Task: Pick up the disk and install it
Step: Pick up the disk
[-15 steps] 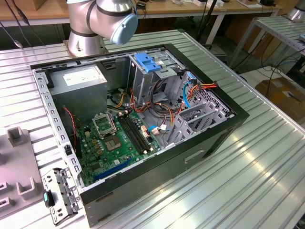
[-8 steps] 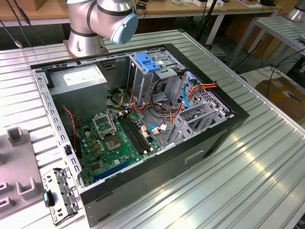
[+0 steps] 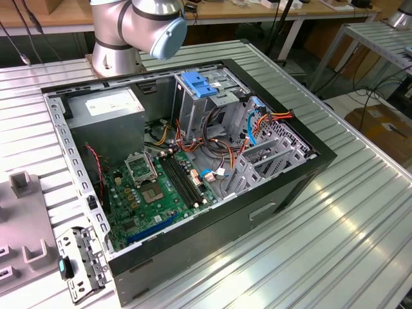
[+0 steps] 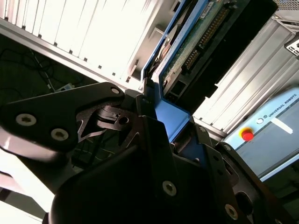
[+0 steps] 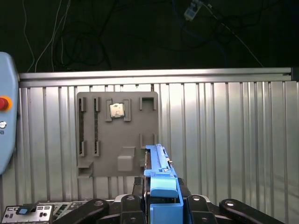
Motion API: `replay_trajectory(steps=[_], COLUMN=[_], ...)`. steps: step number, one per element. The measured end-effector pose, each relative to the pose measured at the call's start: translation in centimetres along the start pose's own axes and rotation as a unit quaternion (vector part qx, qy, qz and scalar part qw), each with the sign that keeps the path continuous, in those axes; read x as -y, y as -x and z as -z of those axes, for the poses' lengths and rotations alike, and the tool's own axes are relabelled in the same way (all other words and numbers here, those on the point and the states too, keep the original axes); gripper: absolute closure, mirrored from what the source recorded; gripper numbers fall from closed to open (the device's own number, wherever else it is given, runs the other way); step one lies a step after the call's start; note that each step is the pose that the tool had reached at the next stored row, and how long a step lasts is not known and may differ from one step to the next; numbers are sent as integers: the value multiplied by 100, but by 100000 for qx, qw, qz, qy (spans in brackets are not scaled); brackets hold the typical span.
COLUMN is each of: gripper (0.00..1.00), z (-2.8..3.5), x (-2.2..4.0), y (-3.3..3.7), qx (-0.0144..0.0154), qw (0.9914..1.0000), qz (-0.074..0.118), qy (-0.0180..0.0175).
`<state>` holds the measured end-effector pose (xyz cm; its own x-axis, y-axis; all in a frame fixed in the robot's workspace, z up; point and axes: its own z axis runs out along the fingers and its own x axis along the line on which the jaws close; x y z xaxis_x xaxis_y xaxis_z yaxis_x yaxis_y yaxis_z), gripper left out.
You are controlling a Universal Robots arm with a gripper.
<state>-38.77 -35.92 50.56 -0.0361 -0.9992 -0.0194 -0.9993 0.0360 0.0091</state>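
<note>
1 disk (image 5: 158, 158), blue frame, edge-on in 1 gripper (image 5: 162, 193); fingers clamped on frame, in both wrist views. 1 grey tray (image 5: 119, 135) w/ 1 chip (image 5: 116, 110) on ribbed metal table (image 3: 347, 219). 1 open PC case (image 3: 212, 238), exterior view centre: green board (image 3: 148, 199), silver cage (image 3: 190, 116), cables. Wooden bench (image 3: 219, 11) behind.

Exterior view: set high and off the arm, angled down on the open computer case (image 3: 283, 193) mid-frame at medium range, arm base (image 3: 119, 38) upper left. First wrist view: sits behind the gripper (image 5: 161, 198), faces out along it and down onto the ribbed table (image 5: 224, 140), disk (image 5: 161, 175) close to the lens. Second wrist view: very close, looks past the gripper linkage along the disk's circuit-board face. Shared: grey fixture plate (image 5: 119, 135) shows in the first wrist view and at the exterior frame's lower left; pendant (image 4: 266, 135) shows in both wrist views.
</note>
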Motion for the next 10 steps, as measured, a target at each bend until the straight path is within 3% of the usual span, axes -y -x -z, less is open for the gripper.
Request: replay_trajectory(steps=[10], gripper=[63], z=[1], x=[170], y=[6], qx=[2], qw=[100000], qz=[-1], qy=[3])
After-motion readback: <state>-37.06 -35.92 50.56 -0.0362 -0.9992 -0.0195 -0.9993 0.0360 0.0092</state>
